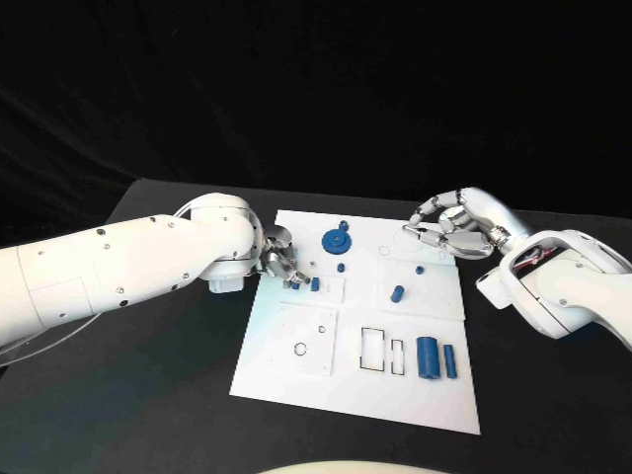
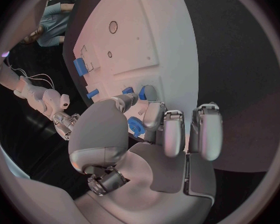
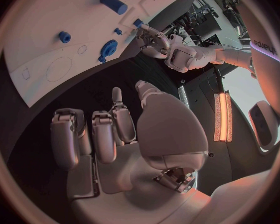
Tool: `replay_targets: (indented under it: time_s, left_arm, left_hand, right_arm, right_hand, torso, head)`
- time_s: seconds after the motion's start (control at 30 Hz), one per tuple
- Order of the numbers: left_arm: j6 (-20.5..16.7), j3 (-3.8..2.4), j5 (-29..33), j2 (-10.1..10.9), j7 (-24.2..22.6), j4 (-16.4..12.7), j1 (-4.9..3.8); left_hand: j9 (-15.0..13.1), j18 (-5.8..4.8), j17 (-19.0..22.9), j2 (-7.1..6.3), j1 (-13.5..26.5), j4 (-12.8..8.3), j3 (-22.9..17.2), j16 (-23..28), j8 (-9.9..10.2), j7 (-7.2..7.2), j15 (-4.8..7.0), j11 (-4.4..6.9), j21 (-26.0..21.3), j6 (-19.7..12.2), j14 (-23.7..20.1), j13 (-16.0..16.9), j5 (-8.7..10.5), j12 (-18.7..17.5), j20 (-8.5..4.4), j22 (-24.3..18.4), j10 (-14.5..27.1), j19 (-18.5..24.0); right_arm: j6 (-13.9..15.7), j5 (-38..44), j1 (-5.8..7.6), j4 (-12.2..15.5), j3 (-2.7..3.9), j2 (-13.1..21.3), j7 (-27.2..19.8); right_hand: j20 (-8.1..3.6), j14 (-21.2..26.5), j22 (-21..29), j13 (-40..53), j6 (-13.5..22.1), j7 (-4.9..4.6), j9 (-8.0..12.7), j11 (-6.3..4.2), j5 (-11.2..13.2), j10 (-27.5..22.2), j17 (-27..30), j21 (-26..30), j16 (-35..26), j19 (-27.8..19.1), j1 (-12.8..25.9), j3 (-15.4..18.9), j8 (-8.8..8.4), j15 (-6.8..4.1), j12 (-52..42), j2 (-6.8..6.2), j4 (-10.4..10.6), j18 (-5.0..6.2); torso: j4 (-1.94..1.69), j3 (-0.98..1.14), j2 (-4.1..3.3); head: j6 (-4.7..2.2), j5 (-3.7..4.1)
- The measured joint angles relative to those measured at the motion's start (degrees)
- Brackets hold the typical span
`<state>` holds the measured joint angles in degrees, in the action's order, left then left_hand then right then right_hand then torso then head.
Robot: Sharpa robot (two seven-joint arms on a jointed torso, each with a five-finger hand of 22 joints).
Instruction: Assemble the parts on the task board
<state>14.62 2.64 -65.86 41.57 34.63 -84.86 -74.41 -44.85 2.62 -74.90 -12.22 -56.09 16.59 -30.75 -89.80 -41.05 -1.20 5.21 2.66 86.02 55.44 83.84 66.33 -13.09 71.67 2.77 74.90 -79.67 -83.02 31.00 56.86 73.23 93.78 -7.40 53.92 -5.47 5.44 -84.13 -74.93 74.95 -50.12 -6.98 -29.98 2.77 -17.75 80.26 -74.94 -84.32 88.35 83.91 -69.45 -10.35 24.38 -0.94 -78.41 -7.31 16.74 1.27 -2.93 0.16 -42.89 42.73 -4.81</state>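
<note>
The board (image 1: 356, 390) lies mid-table (image 1: 145, 375); the left hand (image 1: 277, 259) sits at its left edge, fingertips nearly shut over a small blue part (image 2: 135, 125); another small part (image 1: 313, 283) stands just beside those fingers; the right hand (image 1: 451, 225) hovers over the board's far right corner, fingers curled in with nothing in them; a blue gear (image 1: 338, 239) stands near the far edge, a peg (image 1: 397, 291) mid-board, two cylinders (image 1: 428, 357) by the near right side.
</note>
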Motion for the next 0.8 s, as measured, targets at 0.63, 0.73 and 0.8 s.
replay_targets:
  time_s: [0.63,0.73,0.8]
  left_arm:
    - [-13.43,-1.37,3.97,2.89,-2.33,-1.85,0.05]
    - [-16.49,-1.46,5.30,3.01,-3.82,-2.01,0.05]
    - [-18.24,-1.47,6.01,3.01,-5.14,-2.05,0.05]
  left_hand:
    - [2.24,2.77,1.01,0.00,-1.72,0.32,10.78,11.71,3.69,-4.75,-3.42,-4.58,-10.72,-10.76,-0.12,-25.37,1.37,-22.44,1.35,-9.75,18.74,12.83]
    - [3.36,4.04,4.96,1.16,-2.88,0.23,15.16,15.36,4.32,-5.94,-4.47,-5.65,-13.99,-12.95,-1.74,-27.00,1.93,-23.80,2.13,-14.04,21.05,15.71]
    - [3.87,4.03,6.59,2.01,-3.89,0.27,16.34,16.86,4.60,-6.49,-4.93,-6.09,-15.40,-14.11,-2.48,-27.92,1.89,-24.78,2.43,-15.79,22.64,16.81]
  right_arm:
    - [0.00,-0.02,-0.22,-0.30,0.00,-0.05,-0.01]
    - [0.01,-0.03,-0.26,-0.34,0.00,-0.05,-0.01]
    - [0.01,-0.04,-0.28,-0.35,0.00,-0.04,-0.02]
  right_hand:
    - [0.00,0.00,0.01,-0.01,0.00,0.00,-0.06,0.00,0.00,0.00,0.01,0.00,0.00,0.00,0.00,0.00,0.00,0.00,0.00,0.00,0.00,0.00]
    - [0.00,0.00,0.01,-0.01,0.00,0.00,-0.06,0.00,0.00,0.00,0.01,0.00,0.00,0.00,0.00,0.00,0.00,0.00,0.00,0.00,0.00,0.00]
    - [0.00,0.00,0.01,-0.02,0.00,0.00,-0.06,0.00,0.00,0.00,0.02,0.00,0.00,0.00,0.00,0.00,0.00,0.00,0.00,0.00,0.00,0.00]
  torso:
    - [-0.02,0.00,0.03]
    - [-0.01,-0.01,0.03]
    - [-0.01,-0.01,0.03]
  head:
    - [-0.60,0.51]
    - [-0.66,0.58]
    - [-0.68,0.62]
